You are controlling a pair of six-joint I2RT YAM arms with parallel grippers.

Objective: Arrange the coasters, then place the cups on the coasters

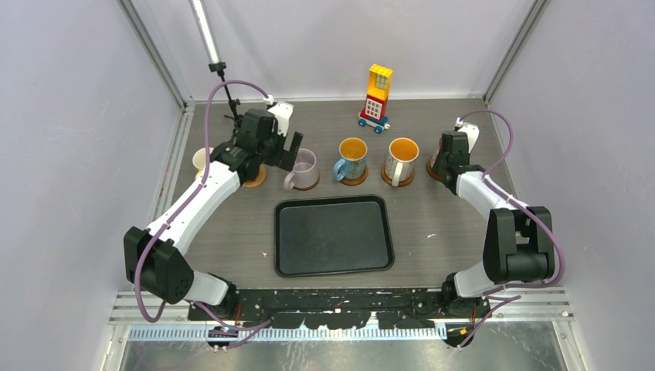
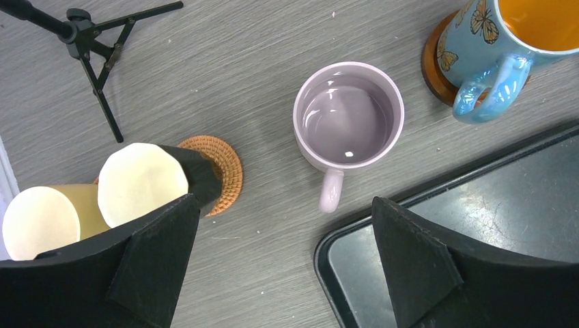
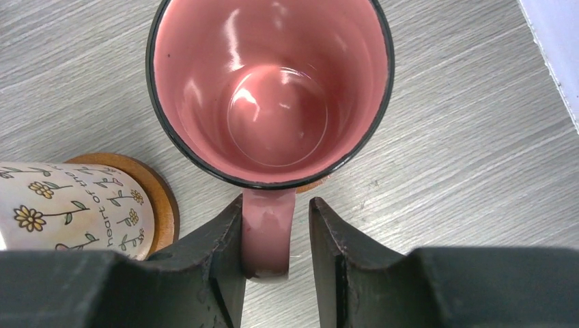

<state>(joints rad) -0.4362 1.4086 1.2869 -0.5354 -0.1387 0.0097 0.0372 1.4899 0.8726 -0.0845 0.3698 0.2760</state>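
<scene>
Pink mug (image 3: 273, 89), its handle between the barely parted right pincer (image 3: 276, 205), seemingly sits on a coaster (image 1: 433, 175); ahead of the wide-open, empty left pincer (image 2: 283, 198), lilac mug (image 2: 348, 116) and woven coaster (image 2: 222, 164) stand apart.

Left arm (image 1: 197, 205): we are reaching it forward and inward, with the elbow low at the near left.
Left gripper (image 2: 280, 205): we are pointing it down, jaws spread wide, gripping nothing.
Right arm (image 1: 494, 197): we are stretching it forward along the right side.
Right gripper (image 3: 276, 205): we are pointing it down, jaws narrowly parted.
</scene>
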